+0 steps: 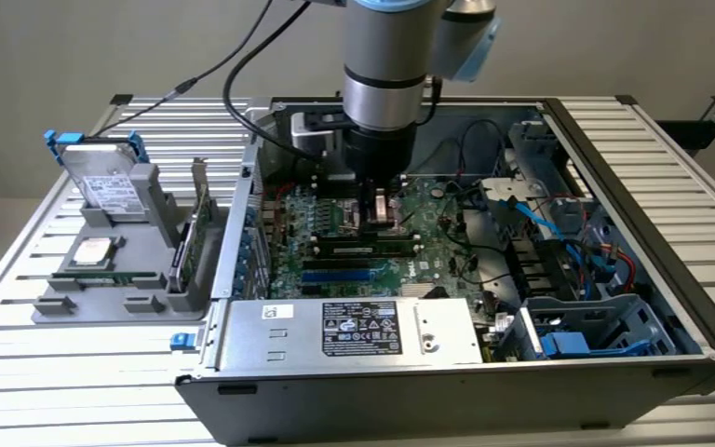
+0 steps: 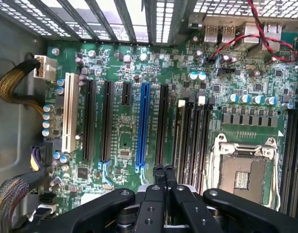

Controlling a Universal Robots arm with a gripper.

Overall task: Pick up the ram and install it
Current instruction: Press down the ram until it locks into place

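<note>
My gripper (image 1: 376,207) reaches down inside the open computer case (image 1: 655,186), close over the motherboard (image 2: 120,126). In the wrist view its two fingertips (image 2: 159,170) are pressed together, shut, with nothing visible between them. In the exterior view a long dark stick with a green edge, which looks like the ram (image 1: 364,246), stands along the black memory slots (image 2: 191,136) just in front of the gripper. Whether it is fully seated I cannot tell. The empty processor socket (image 2: 243,170) lies beside those slots.
A grey fixture tray (image 1: 53,307) at the exterior view's left holds a silver hard drive (image 1: 107,182), a thin green board strip (image 1: 103,277) and an upright card (image 1: 193,233). The power supply (image 1: 357,331), blue drive cage (image 1: 581,340) and loose cables (image 1: 557,223) crowd the case.
</note>
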